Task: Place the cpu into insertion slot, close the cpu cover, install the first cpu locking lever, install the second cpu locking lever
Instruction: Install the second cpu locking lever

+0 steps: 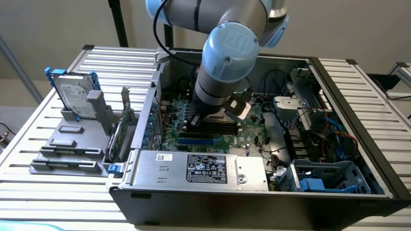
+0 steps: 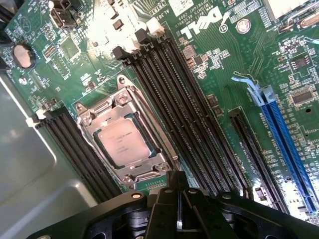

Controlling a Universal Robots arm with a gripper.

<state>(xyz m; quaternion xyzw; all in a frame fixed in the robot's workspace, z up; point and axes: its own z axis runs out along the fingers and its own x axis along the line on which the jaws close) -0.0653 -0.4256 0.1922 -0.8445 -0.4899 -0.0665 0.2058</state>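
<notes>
My gripper (image 2: 178,219) was clenched, holding nothing, hanging just above the board. The cpu (image 2: 123,142) sat in its slot (image 2: 82,115) under the cover (image 2: 137,175), right ahead of my fingertips.

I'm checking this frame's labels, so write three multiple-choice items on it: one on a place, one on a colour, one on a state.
1. Where is the chip?
A. in the socket under the metal frame
B. on the grey rack
C. held in the jaws

2. What colour is the long slot beside the black slots?
A. red
B. blue
C. yellow

3. How do the jaws of the gripper stand?
A. wide open
B. shut, holding nothing
C. shut on a cable

Key: A, the chip's pale face shows through the frame's cut-out; B, the long slot is blue; C is wrong and B right, the jaws meet with nothing between.
</notes>
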